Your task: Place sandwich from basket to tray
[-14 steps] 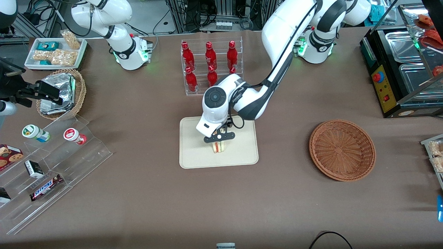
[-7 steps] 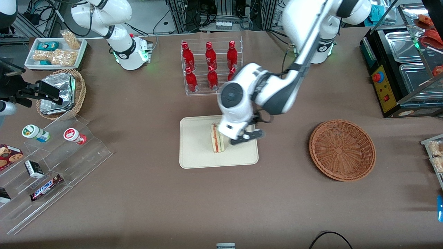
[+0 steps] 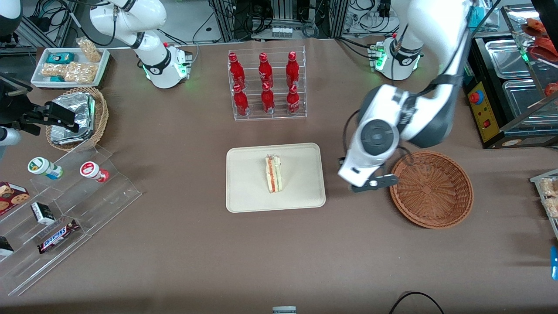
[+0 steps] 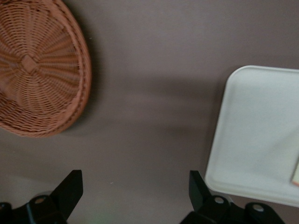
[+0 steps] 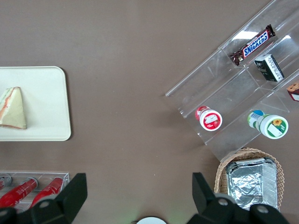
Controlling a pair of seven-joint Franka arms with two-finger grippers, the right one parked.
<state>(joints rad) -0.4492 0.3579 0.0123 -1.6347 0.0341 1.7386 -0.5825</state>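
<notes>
The sandwich (image 3: 273,174), a white-bread wedge with red-orange filling, stands on its edge in the middle of the cream tray (image 3: 244,192); it also shows in the right wrist view (image 5: 13,109) on the tray (image 5: 51,102). The reddish-brown wicker basket (image 3: 431,188) holds nothing and sits toward the working arm's end of the table. My gripper (image 3: 374,183) is open and empty, above the bare table between the tray and the basket, close to the basket's rim. In the left wrist view the fingers (image 4: 70,189) stand wide apart over the brown cloth, with the basket (image 4: 39,70) and the tray (image 4: 257,130) to either side.
A clear rack of red bottles (image 3: 266,85) stands farther from the front camera than the tray. A tan basket of foil packs (image 3: 78,117), a white bin of snack bags (image 3: 69,65) and clear stepped shelves (image 3: 65,209) lie toward the parked arm's end. A black appliance (image 3: 505,87) stands near the working arm's base.
My gripper let go of the sandwich, which now stands free on the tray. The arm rose and swung away from the tray to just beside the basket.
</notes>
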